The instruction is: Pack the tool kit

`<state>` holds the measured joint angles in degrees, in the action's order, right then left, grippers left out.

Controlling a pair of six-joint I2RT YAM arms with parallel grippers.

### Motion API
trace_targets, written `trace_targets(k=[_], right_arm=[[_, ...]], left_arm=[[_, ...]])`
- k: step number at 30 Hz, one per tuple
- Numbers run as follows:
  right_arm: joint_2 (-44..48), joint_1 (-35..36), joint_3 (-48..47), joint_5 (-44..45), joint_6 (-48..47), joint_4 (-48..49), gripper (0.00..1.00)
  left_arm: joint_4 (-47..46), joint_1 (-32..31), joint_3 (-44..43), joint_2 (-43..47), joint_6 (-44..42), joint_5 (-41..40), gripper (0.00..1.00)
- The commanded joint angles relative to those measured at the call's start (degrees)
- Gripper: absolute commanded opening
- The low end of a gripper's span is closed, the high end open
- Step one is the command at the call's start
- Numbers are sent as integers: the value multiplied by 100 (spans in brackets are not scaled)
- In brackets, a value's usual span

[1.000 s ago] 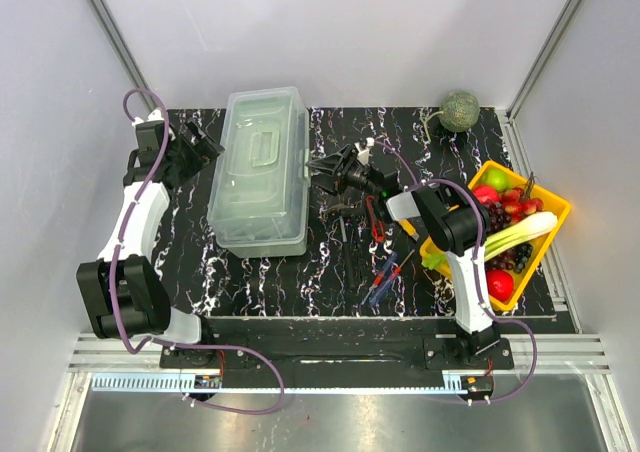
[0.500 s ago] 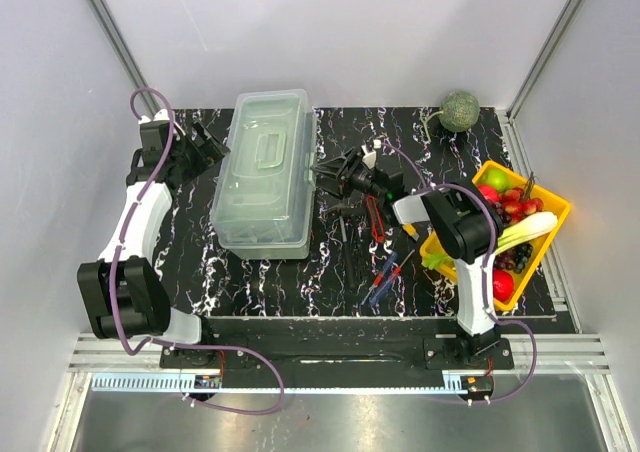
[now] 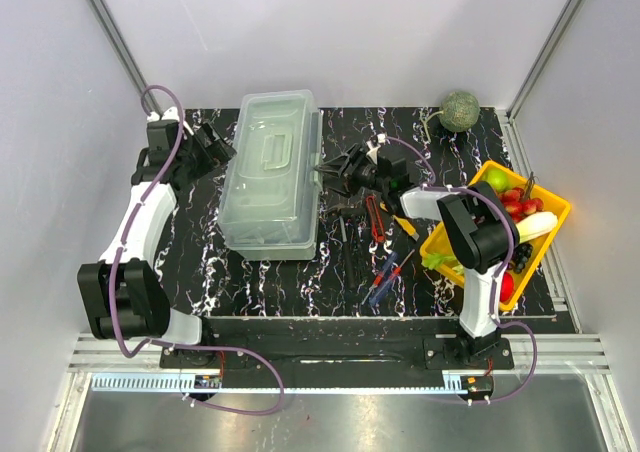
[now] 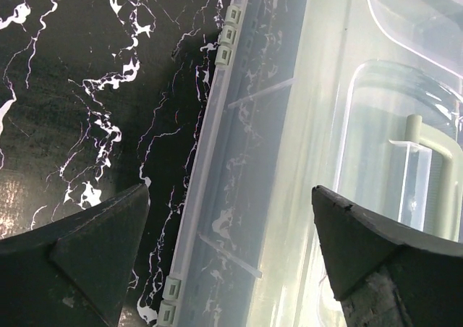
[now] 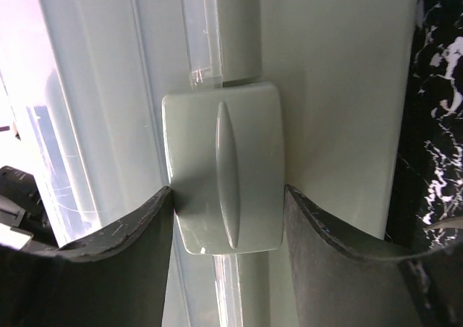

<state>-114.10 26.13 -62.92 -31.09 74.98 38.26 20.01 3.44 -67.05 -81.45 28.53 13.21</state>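
The pale grey-green toolbox (image 3: 270,172) lies lid shut on the black marbled mat, left of centre. My right gripper (image 3: 328,172) is at its right side, its two fingers pressed against either side of the box's latch (image 5: 224,175). My left gripper (image 3: 222,150) stands wide open at the box's left edge, straddling the hinged rim (image 4: 217,160) with nothing held. Loose on the mat right of the box lie red pliers (image 3: 375,217), a black hammer (image 3: 345,227), a yellow knife (image 3: 408,227) and red and blue screwdrivers (image 3: 385,275).
A yellow tray (image 3: 552,204) of fruit sits at the right edge, partly under my right arm. A green melon (image 3: 460,110) rests at the back right corner. Pale walls close in the mat on three sides.
The toolbox has slid a little to the right with my right gripper on its latch. My left gripper has followed it rightward, staying open.
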Motion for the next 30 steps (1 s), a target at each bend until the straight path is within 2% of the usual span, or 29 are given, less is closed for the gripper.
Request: trace_targets(k=[1, 6, 12, 13, 14, 15, 17, 19, 21, 26, 30], right_arm=[[354, 94, -467, 94, -334, -564, 0], [441, 94, -502, 314, -607, -1188, 0], [494, 94, -406, 323, -616, -1014, 0], [503, 94, -345, 340, -573, -918, 5], [477, 94, -283, 349, -537, -812, 17], [451, 94, -239, 358, -520, -751, 36], [372, 94, -177, 341, -520, -619, 64], [266, 94, -116, 288, -519, -461, 77], [196, 85, -55, 262, -563, -302, 82], [-59, 41, -54, 60, -783, -30, 83], [-463, 6, -54, -528, -687, 996, 83]], left_arm=[[838, -511, 201, -20, -445, 542, 99], [969, -546, 139, -90, -401, 270, 99], [1101, -546, 78, -64, -392, 24, 99], [1119, -546, 52, -55, -410, 6, 99], [1145, -546, 25, -38, -419, -3, 99], [1172, -546, -1, -29, -428, -20, 99], [1216, -546, -54, 15, -454, -38, 99], [1224, -546, -98, 59, -463, -56, 99], [1225, -546, -116, 103, -463, -73, 99], [1233, -546, -107, 59, -445, -21, 99], [1198, -546, -46, 15, -375, 85, 99]])
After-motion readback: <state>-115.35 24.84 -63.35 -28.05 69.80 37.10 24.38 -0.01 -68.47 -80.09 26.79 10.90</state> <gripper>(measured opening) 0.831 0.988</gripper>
